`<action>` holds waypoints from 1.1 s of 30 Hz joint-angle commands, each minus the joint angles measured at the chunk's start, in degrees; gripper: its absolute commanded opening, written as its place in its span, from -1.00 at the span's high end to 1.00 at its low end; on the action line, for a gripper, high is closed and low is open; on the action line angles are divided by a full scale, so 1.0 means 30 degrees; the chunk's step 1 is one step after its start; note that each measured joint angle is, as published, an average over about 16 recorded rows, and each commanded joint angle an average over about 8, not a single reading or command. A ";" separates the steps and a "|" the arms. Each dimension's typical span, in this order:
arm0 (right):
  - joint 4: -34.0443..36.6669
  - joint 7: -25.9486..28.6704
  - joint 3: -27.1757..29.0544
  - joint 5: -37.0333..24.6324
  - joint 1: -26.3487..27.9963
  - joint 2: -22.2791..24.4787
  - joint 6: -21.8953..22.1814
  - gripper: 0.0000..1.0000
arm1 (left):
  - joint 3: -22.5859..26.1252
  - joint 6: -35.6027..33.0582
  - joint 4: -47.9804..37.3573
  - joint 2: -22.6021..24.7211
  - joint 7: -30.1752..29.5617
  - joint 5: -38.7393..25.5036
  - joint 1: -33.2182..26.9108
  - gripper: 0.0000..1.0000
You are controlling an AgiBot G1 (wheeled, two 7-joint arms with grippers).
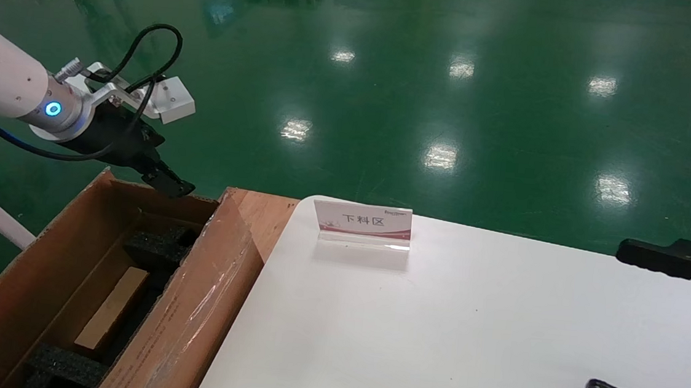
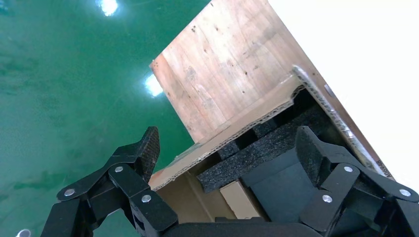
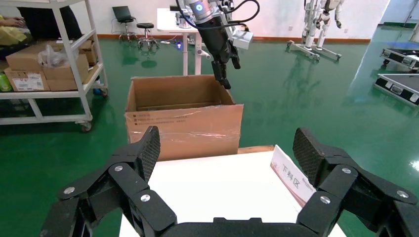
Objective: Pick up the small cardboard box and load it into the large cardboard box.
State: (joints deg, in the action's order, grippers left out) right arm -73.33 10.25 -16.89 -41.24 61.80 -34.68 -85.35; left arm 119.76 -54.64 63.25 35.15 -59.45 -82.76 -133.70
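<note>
The large cardboard box [image 1: 188, 317] stands open at the table's left side, with black foam inserts [image 1: 159, 247] inside. The small cardboard box [image 1: 113, 307] lies on its narrow pale edge in the slot between the foam pieces. In the left wrist view its pale end [image 2: 242, 200] shows under the foam. My left gripper [image 1: 164, 181] hangs open and empty just above the carton's far rim [image 2: 232, 131]. My right gripper [image 1: 625, 321] is open and empty at the right edge of the white table. The carton also shows in the right wrist view [image 3: 183, 126].
A white table [image 1: 464, 327] carries a small sign stand [image 1: 363, 223] with red trim near its far edge. A wooden board [image 1: 261, 212] lies between carton and table. Green floor lies beyond. A shelf cart [image 3: 49, 64] stands to the left of the carton in the right wrist view.
</note>
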 commanded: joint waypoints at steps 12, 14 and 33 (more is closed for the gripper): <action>0.0012 -0.0009 -0.0010 0.0007 0.0007 0.0002 -0.0001 -1.00 | -0.6329 -0.1761 0.1126 -0.0158 0.2874 0.2348 0.4229 -1.00; 0.0013 -0.0010 -0.0011 0.0007 0.0007 0.0003 0.0000 -1.00 | -0.7514 -0.2121 0.1224 -0.0153 0.3434 0.2821 0.5060 -1.00; -0.0009 0.0034 0.0071 -0.0049 -0.0019 -0.0025 -0.0025 -1.00 | -1.8859 -0.5571 0.2154 -0.0107 0.8799 0.7354 1.3019 -1.00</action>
State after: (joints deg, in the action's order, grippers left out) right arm -73.36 10.35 -16.68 -41.39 61.74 -34.76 -85.43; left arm 63.21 -71.34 69.71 34.83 -33.07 -60.71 -94.67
